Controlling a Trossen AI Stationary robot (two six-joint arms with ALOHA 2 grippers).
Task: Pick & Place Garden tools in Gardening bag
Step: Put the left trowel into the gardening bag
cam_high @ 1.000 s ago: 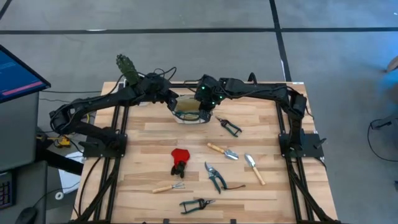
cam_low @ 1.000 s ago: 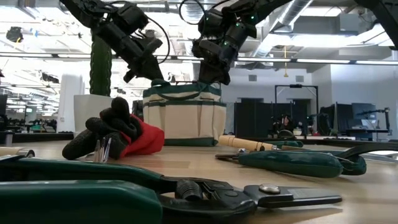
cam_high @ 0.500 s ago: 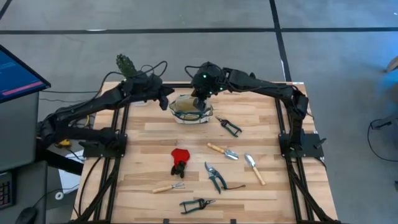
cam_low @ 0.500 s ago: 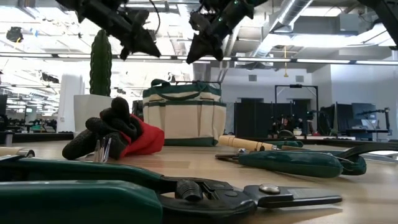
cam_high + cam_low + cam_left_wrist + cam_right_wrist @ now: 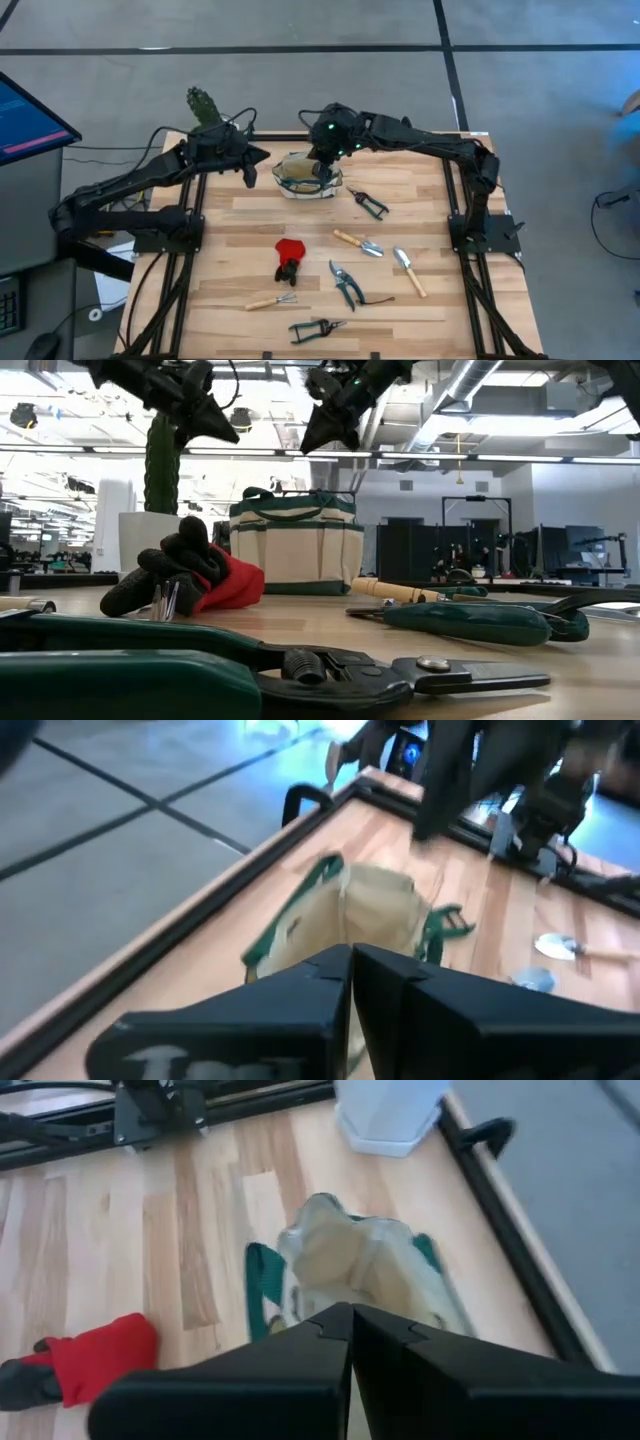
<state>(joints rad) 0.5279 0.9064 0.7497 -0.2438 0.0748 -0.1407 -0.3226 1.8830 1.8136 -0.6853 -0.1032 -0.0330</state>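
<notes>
The beige gardening bag with green trim [image 5: 308, 177] stands on its base at the table's far middle; it also shows in the low view [image 5: 296, 545], the left wrist view [image 5: 370, 910] and the right wrist view [image 5: 365, 1270]. My left gripper [image 5: 255, 160] is shut and empty, above the table just left of the bag [image 5: 215, 430]. My right gripper [image 5: 323, 162] is shut and empty, above the bag's mouth [image 5: 315, 438]. Green-handled shears [image 5: 368, 203], two wooden-handled trowels [image 5: 358, 242] [image 5: 408, 270], pruning shears [image 5: 345, 283], a small rake [image 5: 272, 301], more shears [image 5: 318, 327] and a red-and-black item [image 5: 289, 258] lie flat on the table.
A cactus [image 5: 203, 108] in a white pot [image 5: 390, 1110] stands at the far left corner, behind the bag. Black frame rails run along the table's edges [image 5: 190, 230]. A monitor [image 5: 30, 120] stands off the table's left side.
Both grippers have risen from the bag's top, clear of it. My left gripper has also drawn back toward the table's left edge. My right gripper stays over the bag's mouth. The bag stands where it was.
</notes>
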